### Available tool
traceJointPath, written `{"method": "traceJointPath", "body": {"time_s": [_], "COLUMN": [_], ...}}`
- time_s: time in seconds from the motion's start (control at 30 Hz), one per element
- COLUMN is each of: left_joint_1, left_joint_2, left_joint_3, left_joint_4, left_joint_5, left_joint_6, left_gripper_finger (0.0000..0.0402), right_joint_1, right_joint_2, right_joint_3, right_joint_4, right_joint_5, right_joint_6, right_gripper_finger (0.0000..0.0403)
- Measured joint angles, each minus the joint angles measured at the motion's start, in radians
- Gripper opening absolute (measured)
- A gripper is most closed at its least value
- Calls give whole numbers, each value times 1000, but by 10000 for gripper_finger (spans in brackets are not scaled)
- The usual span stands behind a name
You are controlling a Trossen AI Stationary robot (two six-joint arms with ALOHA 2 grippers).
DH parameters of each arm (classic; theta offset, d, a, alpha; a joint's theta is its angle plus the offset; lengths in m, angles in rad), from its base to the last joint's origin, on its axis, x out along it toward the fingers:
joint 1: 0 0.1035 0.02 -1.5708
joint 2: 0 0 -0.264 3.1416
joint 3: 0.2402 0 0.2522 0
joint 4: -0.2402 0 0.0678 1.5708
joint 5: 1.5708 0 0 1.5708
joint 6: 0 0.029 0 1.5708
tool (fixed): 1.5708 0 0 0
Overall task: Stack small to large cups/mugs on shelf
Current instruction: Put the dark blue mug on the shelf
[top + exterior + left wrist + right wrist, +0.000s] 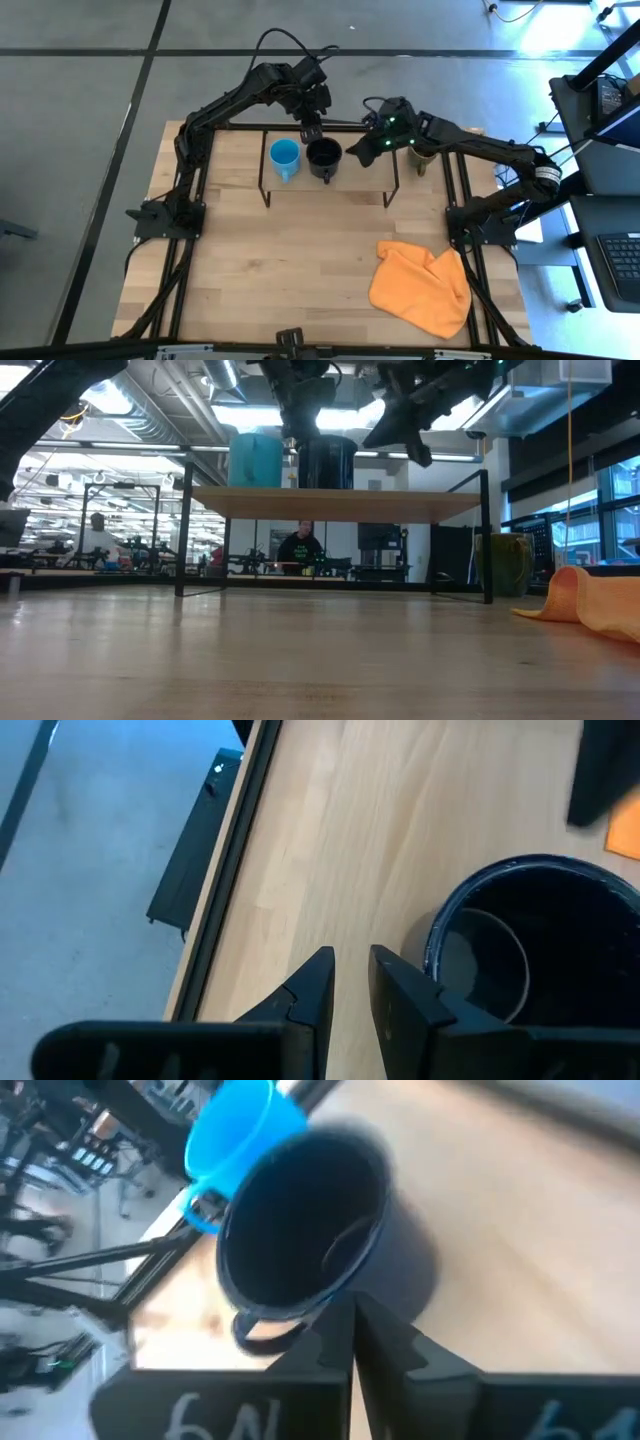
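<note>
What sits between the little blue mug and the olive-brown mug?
In the high view, the black mug stands on the shelf beside the blue mug; the right gripper hovers between it and the olive-brown mug.

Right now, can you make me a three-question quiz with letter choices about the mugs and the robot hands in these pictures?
1. Where does the olive-brown mug stand?
A. on the shelf
B. on the tabletop past the shelf's end
C. on the orange cloth

2. How many mugs are on the shelf?
A. one
B. two
C. three

3. How are the left hand fingers?
A. shut on the black mug
B. spread wide apart
C. nearly together, holding nothing

Answers:
1 B, the low view shows it on the tabletop outside the shelf's leg.
2 B, the blue mug and the black mug stand side by side up there.
3 C, the left wrist view shows a thin gap between the fingers, beside the black mug, with only wood behind it.
</note>
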Motion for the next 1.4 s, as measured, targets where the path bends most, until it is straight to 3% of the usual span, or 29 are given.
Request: {"method": "traceJointPath", "body": {"time_s": [0.2, 0.3, 0.47, 0.63, 0.83, 1.03, 1.4], "left_joint_1": [-17, -21, -21, -16, -11, -3, -18], "left_joint_2": [-12, -14, -15, -6, 10, 28, 51], "left_joint_3": [0, 0, 0, 0, -1, 1, 0], "left_joint_4": [4, 3, 1, -2, -28, -77, -74], "left_joint_5": [5, 20, 44, 44, -19, -20, 73], "left_joint_6": [0, -1, -1, -2, -2, -26, -28], "left_gripper_finger": [61, 61, 61, 61, 61, 61, 61], "right_joint_1": [-66, -108, -180, -214, -227, -227, -227], "right_joint_2": [-102, -144, -191, -265, -347, -380, -372], "right_joint_3": [1, 36, 115, 146, 158, 158, 158], "right_joint_4": [-76, -231, -521, -578, -581, -603, -610], "right_joint_5": [125, 237, 394, 475, 486, 493, 493], "right_joint_6": [-217, -286, -285, -251, -219, -177, -175], "right_gripper_finger": [44, 72, 114, 126, 119, 118, 118]}}
